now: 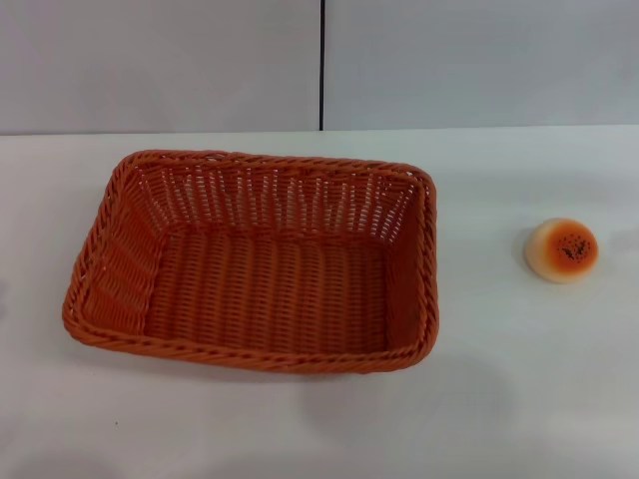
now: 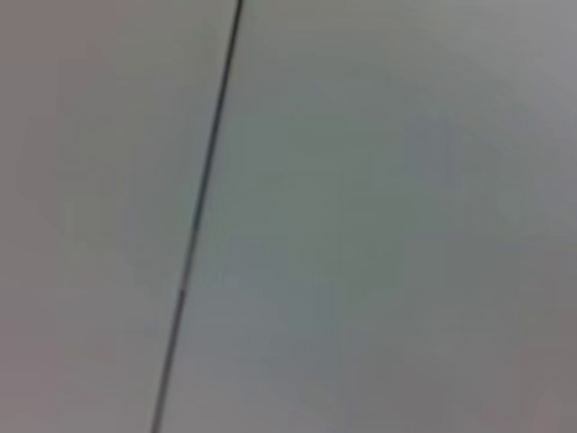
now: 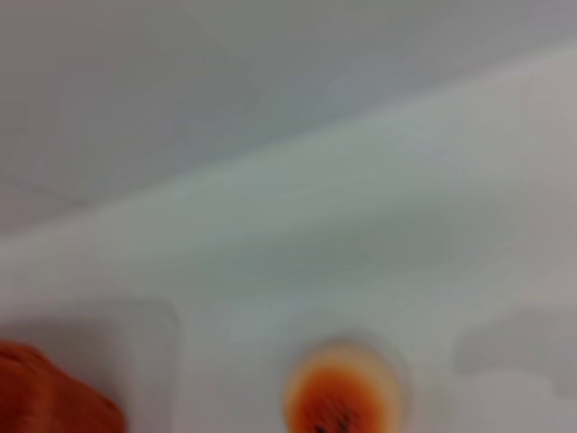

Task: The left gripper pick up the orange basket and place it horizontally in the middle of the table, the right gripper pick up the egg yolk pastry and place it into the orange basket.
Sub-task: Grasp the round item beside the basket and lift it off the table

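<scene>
The orange basket (image 1: 255, 261) lies flat on the white table (image 1: 519, 389), left of centre, its long side running across the head view, and it holds nothing. The egg yolk pastry (image 1: 562, 249) sits alone on the table to the right of the basket, seeded top up. In the right wrist view the pastry (image 3: 343, 392) shows blurred on the table, with a corner of the basket (image 3: 50, 397) off to one side. Neither gripper shows in any view.
A light grey wall (image 1: 160, 60) with a dark vertical seam (image 1: 321, 65) rises behind the table. The left wrist view shows only that wall and seam (image 2: 198, 216). Bare tabletop lies between basket and pastry and along the front.
</scene>
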